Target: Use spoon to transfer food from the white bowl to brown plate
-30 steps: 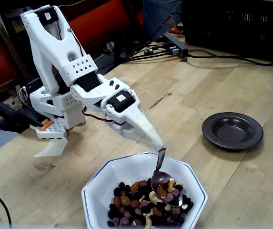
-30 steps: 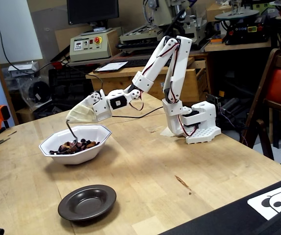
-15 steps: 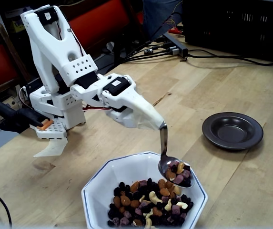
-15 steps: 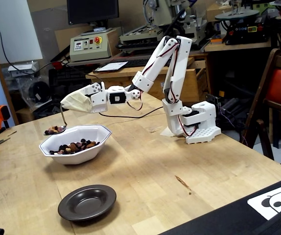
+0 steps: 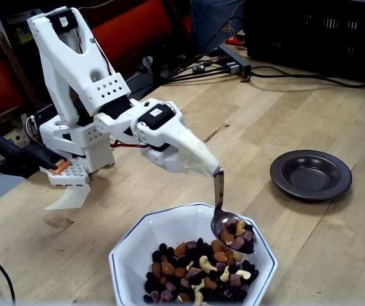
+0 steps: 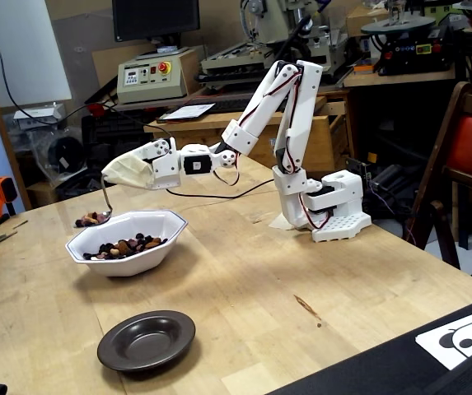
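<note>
My gripper (image 5: 206,167), its fingers hidden under beige tape, is shut on the spoon (image 5: 218,191). The spoon hangs handle-up, and its silver bowl carries a heap of nuts and dark fruit pieces (image 5: 236,231). It hovers just over the right rim of the white bowl (image 5: 133,237), where more food (image 5: 192,271) lies. In the other fixed view the loaded spoon (image 6: 95,217) floats above the left edge of the white bowl (image 6: 133,257), under the gripper (image 6: 122,174). The brown plate (image 5: 311,174) sits empty to the right, apart from the bowl; the other fixed view shows the plate (image 6: 146,339) in front of the bowl.
The arm's white base (image 6: 326,210) stands on the wooden table. Cables and a black crate (image 5: 316,32) lie at the far edge. A red chair (image 6: 466,156) stands beside the table. In the other fixed view a black box with a panda print (image 6: 466,337) covers the near right corner.
The spoon has come up out of the food with a load and swung toward the bowl's rim. Over the last half second it has barely moved.
</note>
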Available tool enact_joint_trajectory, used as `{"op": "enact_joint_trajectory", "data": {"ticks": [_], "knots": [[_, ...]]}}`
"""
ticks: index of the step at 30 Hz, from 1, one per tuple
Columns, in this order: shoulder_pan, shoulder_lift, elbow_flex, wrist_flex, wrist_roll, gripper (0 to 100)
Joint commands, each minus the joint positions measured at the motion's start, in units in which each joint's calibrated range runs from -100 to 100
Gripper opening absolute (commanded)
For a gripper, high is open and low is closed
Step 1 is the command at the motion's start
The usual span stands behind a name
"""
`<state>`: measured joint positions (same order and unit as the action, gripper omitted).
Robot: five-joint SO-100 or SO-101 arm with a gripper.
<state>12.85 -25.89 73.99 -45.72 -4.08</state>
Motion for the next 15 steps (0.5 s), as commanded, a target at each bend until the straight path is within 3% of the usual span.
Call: {"op": "enact_joint_trajectory", "data": {"ticks": [1,15], "knots": [[-0.03,-5.47,-6.56,2.88,0.29,2],[-0.11,-14.8,-10.89,14.03,0.29,2]]}}
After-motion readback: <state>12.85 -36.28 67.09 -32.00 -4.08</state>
